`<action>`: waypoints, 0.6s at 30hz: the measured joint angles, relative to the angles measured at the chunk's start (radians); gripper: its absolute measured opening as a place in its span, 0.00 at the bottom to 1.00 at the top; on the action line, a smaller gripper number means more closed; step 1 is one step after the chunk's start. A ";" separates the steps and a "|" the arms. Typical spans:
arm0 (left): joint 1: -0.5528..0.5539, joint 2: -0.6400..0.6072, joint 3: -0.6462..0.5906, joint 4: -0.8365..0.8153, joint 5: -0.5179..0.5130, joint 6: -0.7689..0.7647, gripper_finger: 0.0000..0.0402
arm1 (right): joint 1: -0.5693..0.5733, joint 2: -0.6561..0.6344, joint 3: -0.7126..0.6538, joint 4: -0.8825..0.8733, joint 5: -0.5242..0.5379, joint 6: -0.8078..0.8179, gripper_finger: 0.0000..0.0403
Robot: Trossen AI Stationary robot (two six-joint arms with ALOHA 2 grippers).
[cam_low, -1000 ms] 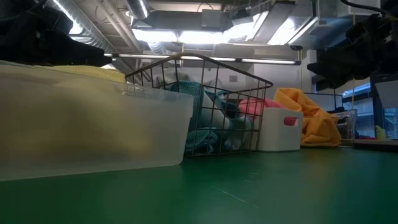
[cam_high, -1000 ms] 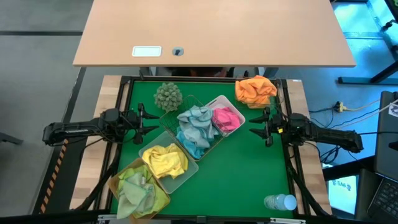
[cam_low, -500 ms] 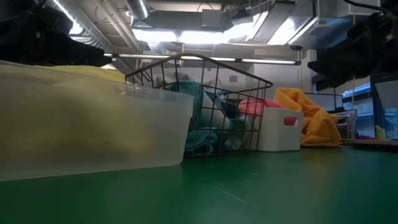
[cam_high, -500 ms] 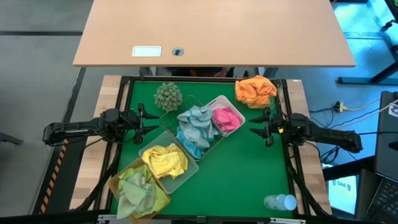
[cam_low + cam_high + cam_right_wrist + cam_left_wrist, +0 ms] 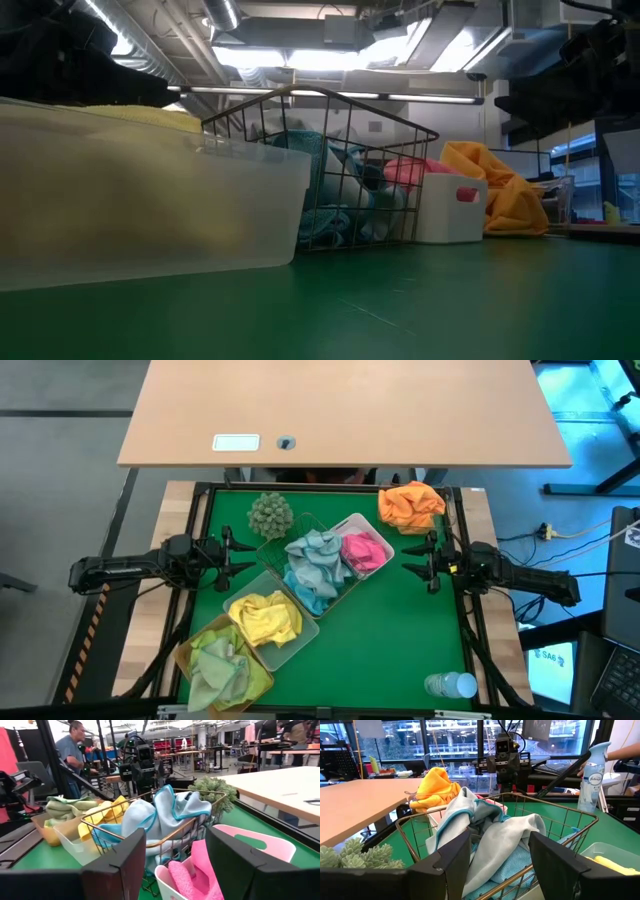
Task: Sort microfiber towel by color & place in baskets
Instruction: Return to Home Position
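Observation:
Four baskets stand in a slanting row on the green mat. An amber one holds lime green towels. A frosted clear one holds yellow towels. A wire mesh one holds light blue towels, and a white one holds pink towels. A heap of orange towels lies on the table's far right corner. My left gripper waits open at the left edge, level, facing the baskets. My right gripper waits open at the right edge, also level.
A grey-green bobbly ball sits at the far edge beside the wire basket. A spray bottle stands at the near right corner. Bare green mat lies at the near right. A wooden desk stands beyond the far edge. A person stands behind the table.

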 joint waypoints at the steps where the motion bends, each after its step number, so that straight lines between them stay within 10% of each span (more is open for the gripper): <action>1: 0.000 0.000 0.000 0.000 0.000 0.000 0.48 | 0.000 0.000 0.000 -0.001 0.004 0.000 0.51; 18: 0.000 0.000 0.000 0.000 0.000 0.000 0.48 | 0.000 0.000 0.000 -0.005 0.030 0.001 0.51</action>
